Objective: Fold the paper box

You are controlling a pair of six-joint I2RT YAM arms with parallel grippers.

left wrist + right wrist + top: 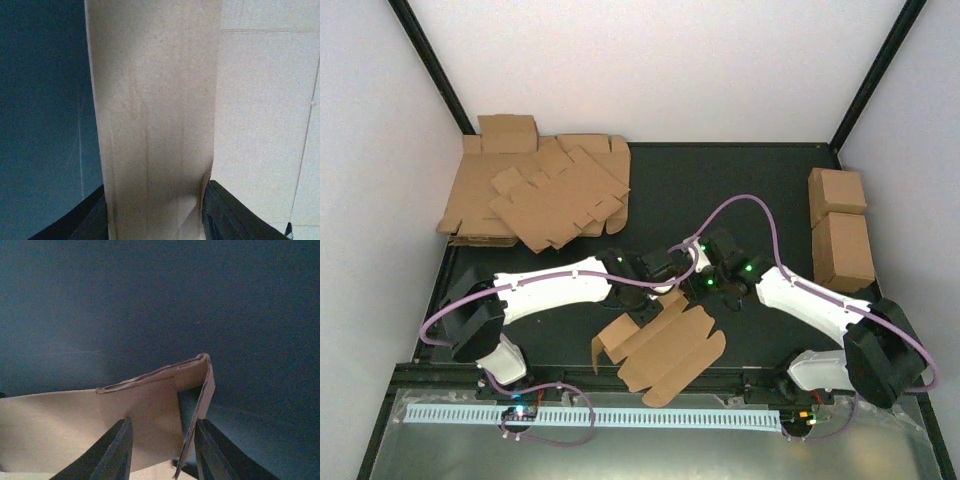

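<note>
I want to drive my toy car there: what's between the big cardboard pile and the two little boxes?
Mostly bare black table, as the top camera shows; a purple cable loops over it.

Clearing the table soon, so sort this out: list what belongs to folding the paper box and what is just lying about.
In the job: paper box; left gripper, part open around a strip of it; right gripper, at a folded flap.
Lying about: heap of flat cardboard sheets, far left; two cardboard cuboids, right edge.
</note>
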